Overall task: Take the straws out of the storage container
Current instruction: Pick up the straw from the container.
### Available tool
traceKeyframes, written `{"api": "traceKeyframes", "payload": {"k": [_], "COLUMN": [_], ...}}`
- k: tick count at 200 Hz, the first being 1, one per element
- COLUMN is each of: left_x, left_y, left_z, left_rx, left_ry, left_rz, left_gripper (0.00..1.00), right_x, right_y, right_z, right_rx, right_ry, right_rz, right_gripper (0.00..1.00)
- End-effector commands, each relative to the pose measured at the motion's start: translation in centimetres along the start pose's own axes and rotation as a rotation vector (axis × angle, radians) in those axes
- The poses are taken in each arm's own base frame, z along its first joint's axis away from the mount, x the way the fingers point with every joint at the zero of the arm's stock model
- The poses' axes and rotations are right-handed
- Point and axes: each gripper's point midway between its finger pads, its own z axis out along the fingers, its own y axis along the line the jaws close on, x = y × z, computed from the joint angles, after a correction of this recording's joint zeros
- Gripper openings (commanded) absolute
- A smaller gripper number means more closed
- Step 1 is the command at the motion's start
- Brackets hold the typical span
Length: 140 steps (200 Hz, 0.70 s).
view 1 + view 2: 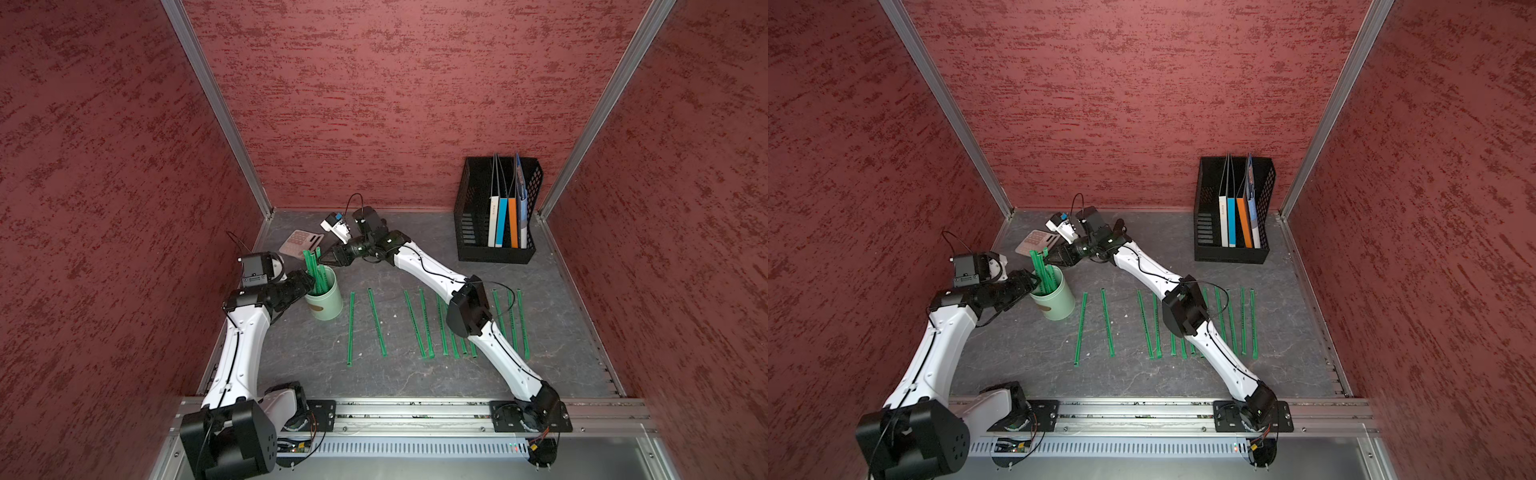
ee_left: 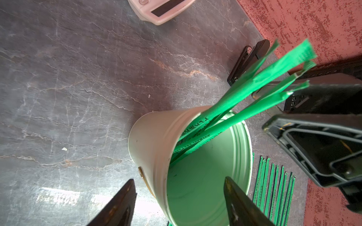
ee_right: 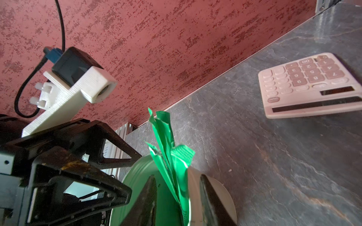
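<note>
Nearly done: a handful of straws (image 3: pixel 172 156) lean against the rim of the cup (image 1: pixel 328 305), which stands upright at the table's (image 1: pixel 415 386) left side, while the rest lie in a row (image 1: pixel 376 322) beside it. The right gripper (image 3: pixel 177 176) has its jaws apart on either side of the leaning bundle, not pinched on it. The left gripper (image 2: pixel 179 180) is open too, astride the cup's near wall without clamping it. With the cup unheld, a pull on straws wedged at the rim could tip or drag it toward the calculator (image 3: pixel 305 84) just behind. The jaws may also catch several straws at once, or slip on thin wrappers. The right arm's elbow hangs over the row and could scatter it.
</note>
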Motion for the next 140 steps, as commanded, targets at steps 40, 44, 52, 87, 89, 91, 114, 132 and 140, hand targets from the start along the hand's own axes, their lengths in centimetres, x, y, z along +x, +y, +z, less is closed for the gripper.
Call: {"api": "traceKeyframes", "payload": {"k": [40,44,52,87,89,91,114,132,140], "left_x": [-0.5,-0.5,-0.5,-0.5,-0.5,-0.5,-0.5,-0.6,-0.6], "left_y": [0.0,0.0,0.0,0.0,0.0,-0.1,0.0,-0.1,-0.1], "left_z": [0.2,0.2,0.2,0.3,0.3,0.3,0.4,0.6,0.7], "left_rx": [0.011,0.010,0.010,0.012,0.013,0.013,0.015,0.019,0.021], "left_ry": [-0.013,-0.014,-0.014,-0.011,-0.012,-0.011,-0.011,-0.008,-0.007], "left_rz": [0.020,0.019,0.019,0.020,0.020,0.020,0.017,0.017,0.017], "left_gripper": [0.70,0.70,0.70,0.70,0.70,0.70,0.70,0.70,0.70], "right_x": [-0.4,-0.4,-0.5,-1.1,-1.2,-1.2,-1.8,-2.5,-2.8], "right_y": [0.2,0.2,0.3,0.9,0.9,1.0,1.7,2.4,2.7], "right_z": [0.5,0.5,0.4,-0.1,-0.2,-0.2,-0.9,-1.5,-1.9], "right_rx": [-0.053,-0.053,-0.053,-0.048,-0.049,-0.048,-0.043,-0.035,-0.029], "right_ry": [-0.028,-0.028,-0.030,-0.034,-0.035,-0.035,-0.039,-0.050,-0.054], "right_rz": [-0.013,-0.012,-0.014,-0.025,-0.026,-0.027,-0.040,-0.052,-0.057], "right_gripper": [0.23,0.21,0.18,0.10,0.09,0.09,0.07,0.06,0.06]}}
